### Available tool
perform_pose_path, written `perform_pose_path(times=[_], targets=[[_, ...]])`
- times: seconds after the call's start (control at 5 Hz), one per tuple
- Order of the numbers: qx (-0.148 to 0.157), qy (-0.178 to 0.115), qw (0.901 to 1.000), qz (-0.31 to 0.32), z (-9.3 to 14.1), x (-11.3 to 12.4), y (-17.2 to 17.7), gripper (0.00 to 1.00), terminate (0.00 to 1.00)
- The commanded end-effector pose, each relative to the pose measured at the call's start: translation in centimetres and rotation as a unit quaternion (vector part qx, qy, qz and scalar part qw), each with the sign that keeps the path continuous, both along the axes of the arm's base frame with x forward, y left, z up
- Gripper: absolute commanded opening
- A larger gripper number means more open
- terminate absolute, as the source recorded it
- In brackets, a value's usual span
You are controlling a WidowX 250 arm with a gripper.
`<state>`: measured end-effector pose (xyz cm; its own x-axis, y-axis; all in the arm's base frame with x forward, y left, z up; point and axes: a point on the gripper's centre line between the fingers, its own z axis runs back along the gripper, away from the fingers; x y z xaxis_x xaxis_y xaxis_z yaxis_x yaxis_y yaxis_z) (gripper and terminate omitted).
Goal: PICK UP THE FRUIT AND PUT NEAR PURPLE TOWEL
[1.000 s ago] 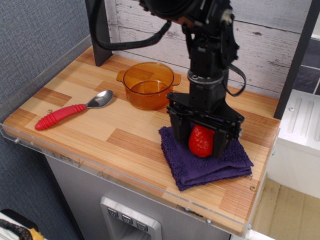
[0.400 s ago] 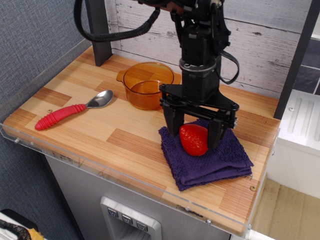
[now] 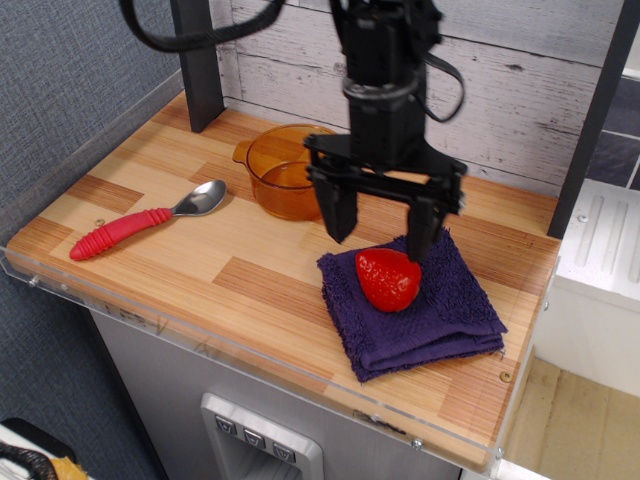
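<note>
The red strawberry [image 3: 388,280] lies on the dark purple towel [image 3: 420,315], near the towel's left side. My gripper [image 3: 380,230] hangs open just above and behind the strawberry, its two black fingers spread wide and touching nothing. The towel lies folded on the right part of the wooden counter.
An orange transparent bowl [image 3: 290,170] stands behind the gripper to the left. A metal spoon with a red handle [image 3: 145,222] lies at the left of the counter. A dark post [image 3: 197,65] stands at the back left. The counter's front edge [image 3: 250,360] runs close to the towel.
My gripper has opened, let go of the strawberry and risen up and to the left. The strawberry now rests on the towel, tipped slightly leftward.
</note>
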<state>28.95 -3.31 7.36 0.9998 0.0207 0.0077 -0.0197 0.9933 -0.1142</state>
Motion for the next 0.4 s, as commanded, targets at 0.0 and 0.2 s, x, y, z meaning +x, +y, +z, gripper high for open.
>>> perform_pose_path(times=[0.0, 0.2], targets=[[0.019, -0.038, 0.9981, 0.045, 4.3, 0.7, 3.6, 1.0, 0.0], [0.029, -0.041, 0.9959, 0.076, 5.1, 1.4, 6.3, 1.0, 0.0]])
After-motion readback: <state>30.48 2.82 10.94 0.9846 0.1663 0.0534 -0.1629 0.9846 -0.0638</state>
